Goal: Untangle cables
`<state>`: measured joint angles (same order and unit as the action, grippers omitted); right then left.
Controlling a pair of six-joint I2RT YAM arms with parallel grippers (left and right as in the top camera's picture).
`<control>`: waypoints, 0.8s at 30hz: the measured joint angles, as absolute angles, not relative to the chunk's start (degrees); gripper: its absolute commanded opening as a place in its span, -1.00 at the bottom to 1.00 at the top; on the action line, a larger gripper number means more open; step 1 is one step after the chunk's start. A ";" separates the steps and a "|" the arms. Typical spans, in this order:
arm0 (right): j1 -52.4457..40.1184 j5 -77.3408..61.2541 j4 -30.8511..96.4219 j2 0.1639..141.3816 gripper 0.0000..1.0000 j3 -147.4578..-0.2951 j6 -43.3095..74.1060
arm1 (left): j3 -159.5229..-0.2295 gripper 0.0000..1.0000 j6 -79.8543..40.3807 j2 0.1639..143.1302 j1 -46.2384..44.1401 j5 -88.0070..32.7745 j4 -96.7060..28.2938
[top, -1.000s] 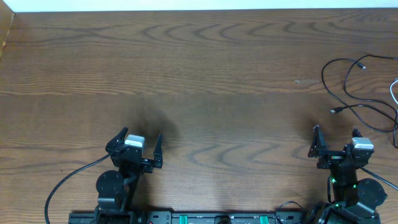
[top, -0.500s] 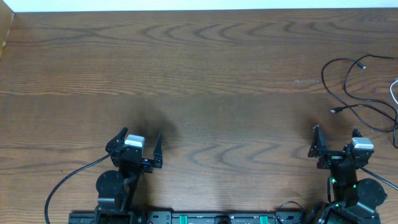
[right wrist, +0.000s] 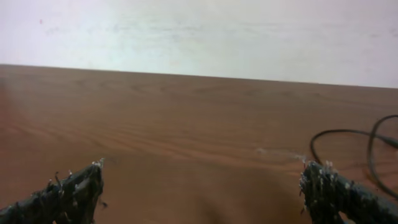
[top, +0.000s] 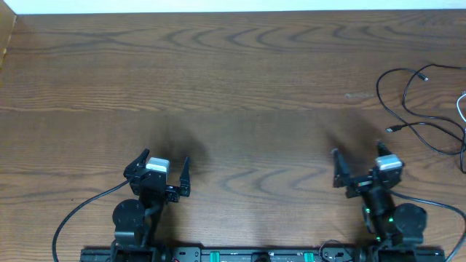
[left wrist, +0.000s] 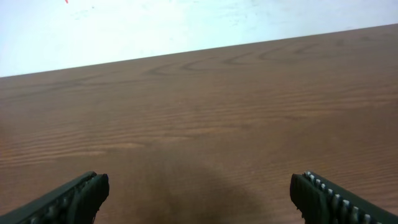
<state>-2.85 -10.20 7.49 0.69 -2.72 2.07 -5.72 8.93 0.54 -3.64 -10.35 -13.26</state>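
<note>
Thin black cables (top: pixel 399 109) lie in loose loops at the table's far right edge, with small plug ends, and a bit of white cable (top: pixel 461 106) shows at the frame edge. A black loop also shows in the right wrist view (right wrist: pixel 341 132). My right gripper (top: pixel 357 154) is open and empty, near the front edge, left of and nearer than the cables; in its own view (right wrist: pixel 202 180) only bare wood lies between the fingers. My left gripper (top: pixel 164 157) is open and empty at the front left; its own view (left wrist: pixel 199 190) shows only bare wood.
The wooden table (top: pixel 233 80) runs back to a white wall. The arm bases and their thicker black wires (top: pixel 73 215) sit along the front edge.
My right gripper has moved to the left and turned slightly, still open. The left arm and the cables have not moved.
</note>
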 measured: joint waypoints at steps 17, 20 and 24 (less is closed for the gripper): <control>-6.24 -0.16 7.42 0.69 0.98 -2.22 0.97 | -5.72 0.96 9.04 0.54 -3.64 -10.33 -13.26; -6.24 -0.14 7.42 0.69 0.98 -2.20 0.97 | -5.72 0.96 9.04 0.54 -3.64 -10.33 -13.26; -6.24 -0.14 7.42 0.69 0.99 -2.17 0.97 | -5.72 0.97 9.04 0.54 -3.64 -10.33 -13.26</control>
